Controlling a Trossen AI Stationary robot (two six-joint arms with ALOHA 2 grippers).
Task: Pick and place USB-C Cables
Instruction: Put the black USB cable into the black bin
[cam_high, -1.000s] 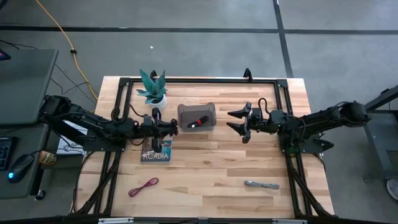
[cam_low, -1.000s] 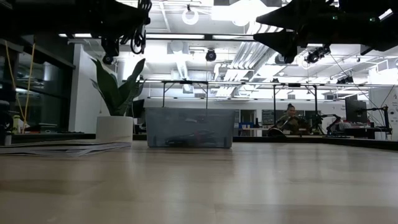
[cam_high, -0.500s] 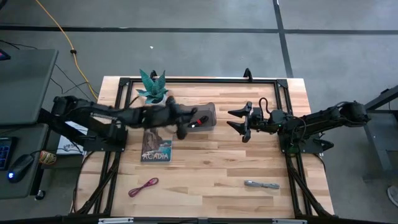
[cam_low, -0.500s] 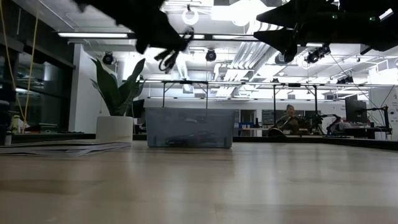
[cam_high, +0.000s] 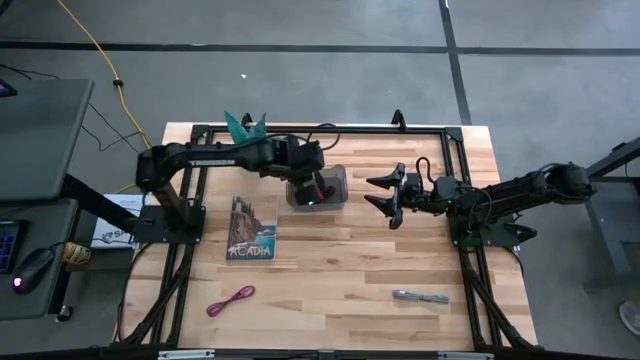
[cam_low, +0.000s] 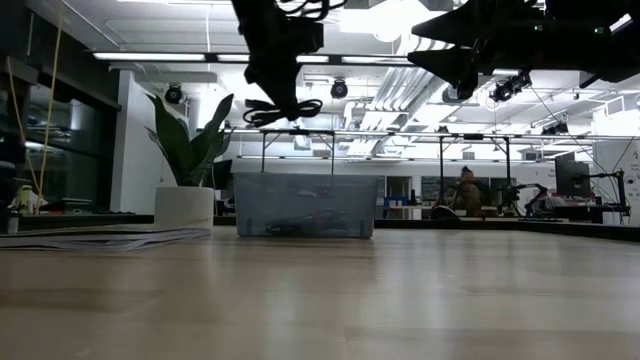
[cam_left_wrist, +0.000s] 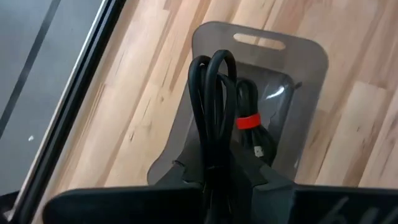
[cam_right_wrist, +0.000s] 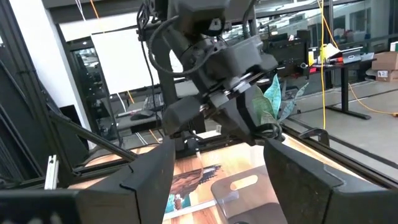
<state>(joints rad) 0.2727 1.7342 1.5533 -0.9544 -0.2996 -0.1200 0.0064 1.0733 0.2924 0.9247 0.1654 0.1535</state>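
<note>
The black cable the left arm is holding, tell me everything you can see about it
The black cable is a thin, plain black cord bundled into a narrow loop. The left gripper is shut on its middle, so the loop stands out from the fingers. It hangs in the air above the translucent grey bin, touching only the gripper. Inside the bin lies another black cable with a red band.

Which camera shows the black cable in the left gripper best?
The left wrist view: the looped black cable is pinched in the left gripper, above the grey bin. The low view shows it dangling in silhouette; the high view barely shows it; the right wrist view doesn't clearly.
</note>
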